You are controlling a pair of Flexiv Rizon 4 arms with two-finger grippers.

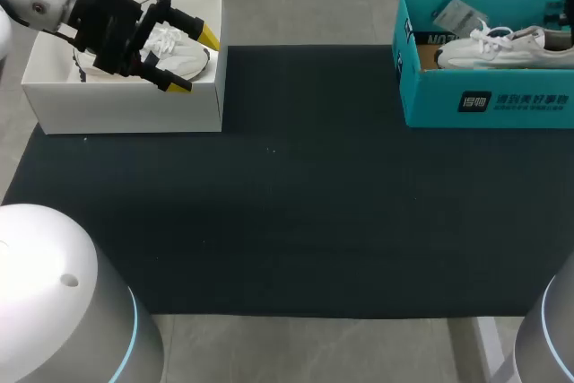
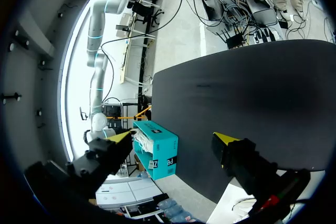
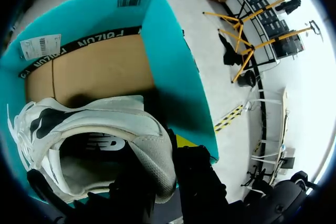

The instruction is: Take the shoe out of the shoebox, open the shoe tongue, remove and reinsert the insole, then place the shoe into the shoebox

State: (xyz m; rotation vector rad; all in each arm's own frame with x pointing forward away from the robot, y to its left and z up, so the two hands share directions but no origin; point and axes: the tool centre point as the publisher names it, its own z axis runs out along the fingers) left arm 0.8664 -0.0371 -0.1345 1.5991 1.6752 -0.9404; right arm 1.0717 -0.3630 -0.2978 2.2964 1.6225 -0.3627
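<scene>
A white shoe [image 1: 502, 47] sits upright in the teal shoebox [image 1: 484, 100] at the far right of the table. In the right wrist view my right gripper [image 3: 163, 156] is shut on the heel wall of that shoe [image 3: 94, 124], with one finger inside the opening and one outside, still within the teal box [image 3: 168, 51]. Only a dark bit of the right arm [image 1: 567, 6] shows in the head view. My left gripper [image 1: 195, 62] hangs open above a second white shoe [image 1: 175, 47] in a white box [image 1: 126, 105] at the far left. It holds nothing.
A black mat [image 1: 296, 204] covers the table between the two boxes. A paper tag [image 1: 459, 13] lies in the teal box behind the shoe. In the left wrist view the open left gripper [image 2: 173, 137] looks across the mat toward the teal box [image 2: 155, 148].
</scene>
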